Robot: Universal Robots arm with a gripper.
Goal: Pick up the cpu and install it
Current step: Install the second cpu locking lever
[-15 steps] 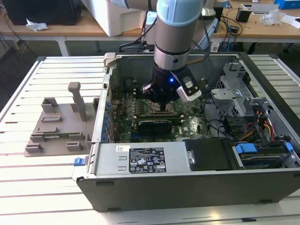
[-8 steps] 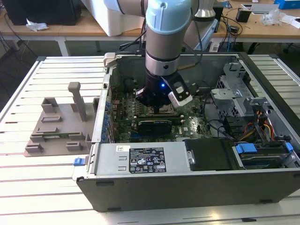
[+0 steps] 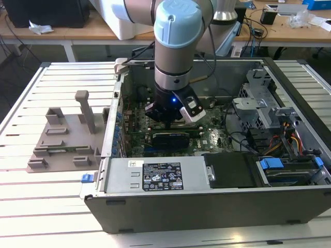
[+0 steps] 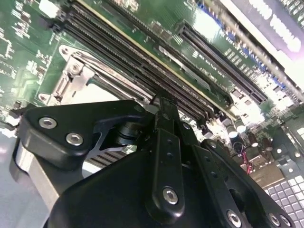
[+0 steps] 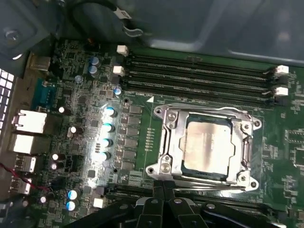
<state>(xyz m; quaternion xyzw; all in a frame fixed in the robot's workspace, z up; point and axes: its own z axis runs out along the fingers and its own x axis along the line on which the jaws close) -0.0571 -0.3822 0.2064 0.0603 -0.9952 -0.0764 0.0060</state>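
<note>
Black label (image 3: 162, 178) with white print and small symbols on power supply (image 3: 155, 175), exterior view; lines too small to read. White sticker (image 3: 136, 163) just beside it, toward exterior view's left, not readable.

Small white print on motherboard (image 4: 223, 52) between slots, second wrist view; blurred. Large pale letters on purple panel (image 4: 280, 23) at board edge; cut off, unreadable.

First wrist view: white triangle mark (image 5: 150, 99) on board, near socket (image 5: 166, 142) corner. cpu (image 5: 205, 145) top: no print can be made out.
</note>
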